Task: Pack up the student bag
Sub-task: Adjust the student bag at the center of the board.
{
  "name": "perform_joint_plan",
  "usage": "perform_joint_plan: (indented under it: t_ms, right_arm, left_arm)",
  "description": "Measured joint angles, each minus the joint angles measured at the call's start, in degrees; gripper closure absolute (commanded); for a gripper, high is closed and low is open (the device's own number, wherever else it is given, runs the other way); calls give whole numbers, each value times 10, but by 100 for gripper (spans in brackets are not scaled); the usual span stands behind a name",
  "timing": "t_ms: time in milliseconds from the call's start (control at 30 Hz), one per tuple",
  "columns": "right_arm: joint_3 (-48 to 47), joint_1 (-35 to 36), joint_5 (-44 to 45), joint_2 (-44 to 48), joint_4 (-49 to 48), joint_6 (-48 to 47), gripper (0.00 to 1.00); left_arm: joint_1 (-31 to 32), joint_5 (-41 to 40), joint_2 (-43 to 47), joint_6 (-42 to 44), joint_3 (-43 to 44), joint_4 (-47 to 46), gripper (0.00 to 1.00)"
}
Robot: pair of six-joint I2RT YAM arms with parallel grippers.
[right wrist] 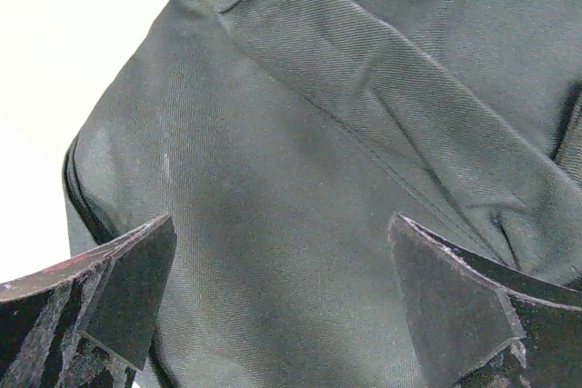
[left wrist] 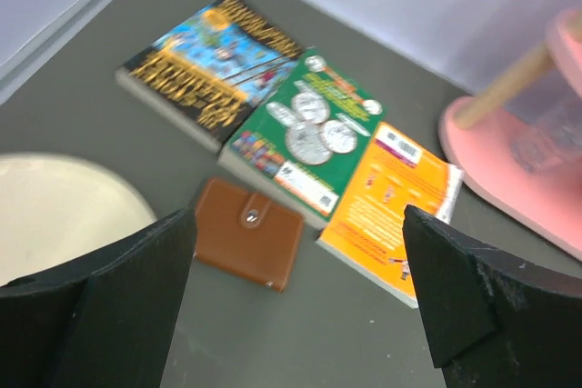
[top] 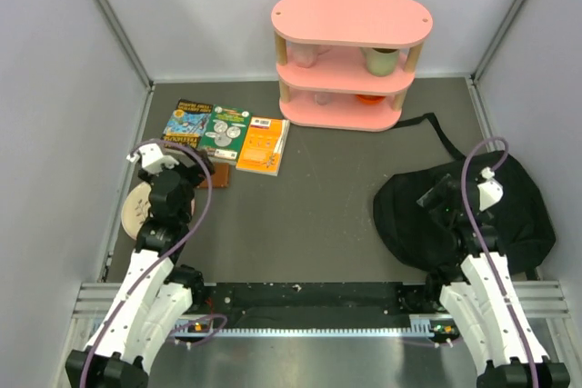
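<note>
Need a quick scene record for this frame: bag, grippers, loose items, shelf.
bag: student bag, slumped on the right side under the right arm; zip state cannot be told
left gripper: left gripper open, empty, above the brown wallet
right gripper: right gripper open, empty, close over the bag's fabric
loose items: blue book, green book, orange book side by side at far left, wallet just near of them
shelf: pink shelf, three tiers, far middle
</note>
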State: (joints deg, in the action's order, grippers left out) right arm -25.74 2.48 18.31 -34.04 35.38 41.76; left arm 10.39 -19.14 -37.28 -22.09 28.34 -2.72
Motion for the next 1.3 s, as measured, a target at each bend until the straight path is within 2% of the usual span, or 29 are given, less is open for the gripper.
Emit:
perform_joint_plan:
  t_ms: [100, 267, 433, 533, 700, 867, 1067, 1167, 1300]
  right_arm:
    - [-6, 0, 20, 16, 25, 21, 1]
    - [-40, -5, 81, 20, 91, 63, 1]
    - [-90, -42, 112, 11, 123, 78, 1]
    - [-100, -64, 105, -12, 129, 73, 2]
    - [-100, -110, 47, -36, 136, 47, 2]
    - [-100, -173, -30, -39, 140, 44, 1]
    - [-99, -182, -122, -67, 135, 34, 6]
    - [-87, -183, -204, -67, 93, -4, 10]
    - [-65, -168, -303, -30, 38, -43, 12]
  left_arm:
    - [-1, -64, 7, -83, 12, 82, 1]
    - [-2, -55, -2, -117, 37, 175, 1]
    - [-2, 8, 1, -90, 62, 198, 2]
    - [-2, 96, 6, -59, 64, 190, 1]
    - [-2, 218, -22, -35, 64, 163, 2]
    - [-2, 304, -66, -23, 64, 146, 2]
    - [4, 400, -102, -15, 64, 110, 1]
    - [41, 416, -125, -4, 66, 99, 1]
    - [129, 391, -150, 16, 74, 102, 1]
